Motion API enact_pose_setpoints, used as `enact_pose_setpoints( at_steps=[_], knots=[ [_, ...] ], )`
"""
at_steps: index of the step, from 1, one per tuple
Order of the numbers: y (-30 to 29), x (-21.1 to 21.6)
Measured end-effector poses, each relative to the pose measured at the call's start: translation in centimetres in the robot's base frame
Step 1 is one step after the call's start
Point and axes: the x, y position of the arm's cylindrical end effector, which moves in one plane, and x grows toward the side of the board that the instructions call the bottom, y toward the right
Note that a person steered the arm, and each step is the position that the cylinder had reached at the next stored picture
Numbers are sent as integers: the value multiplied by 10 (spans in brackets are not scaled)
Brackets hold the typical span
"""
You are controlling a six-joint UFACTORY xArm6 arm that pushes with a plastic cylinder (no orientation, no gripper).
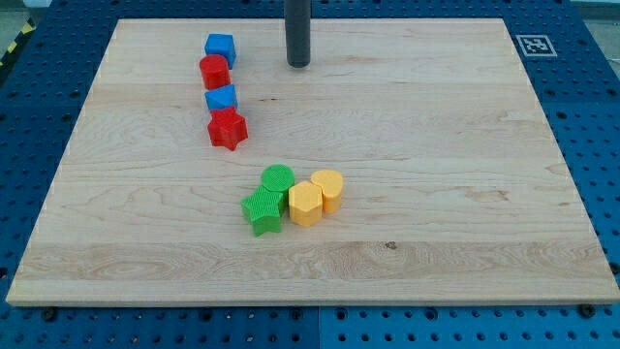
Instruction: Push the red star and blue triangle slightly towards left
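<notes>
While my tip (297, 64) stands near the board's top edge, it touches no block and pushes nothing; being a bare rod, it has no jaws to open or close. Taking the red star (228, 129) as my landmark: the blue triangle (222, 98) sits just above it, touching or nearly so, with a red cylinder-like block (214, 72) above that and a blue cube (220, 47) at the head of the column. My tip is up and to the view's right of the star, well apart from it.

I judge the main risk to be the column itself. If I come down on the star's right side too high, I catch the red cylinder or the cube and drag them along. A push aimed at only one of the pair would split them or spin the star on its points. "Slightly" matters too: an overlong stroke carries both too far.

Below and right of the star lie a green star (262, 212), a green cylinder (278, 179) and two yellow blocks (305, 204) (327, 188); a low approach path could clip them.
</notes>
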Motion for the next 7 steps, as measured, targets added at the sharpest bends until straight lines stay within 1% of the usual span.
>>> enact_pose_setpoints(
  at_steps=[1,2,3,4,7],
  knots=[
    [0,29],
    [-14,65],
    [-46,96],
    [-48,109],
    [-59,122]
  ],
)
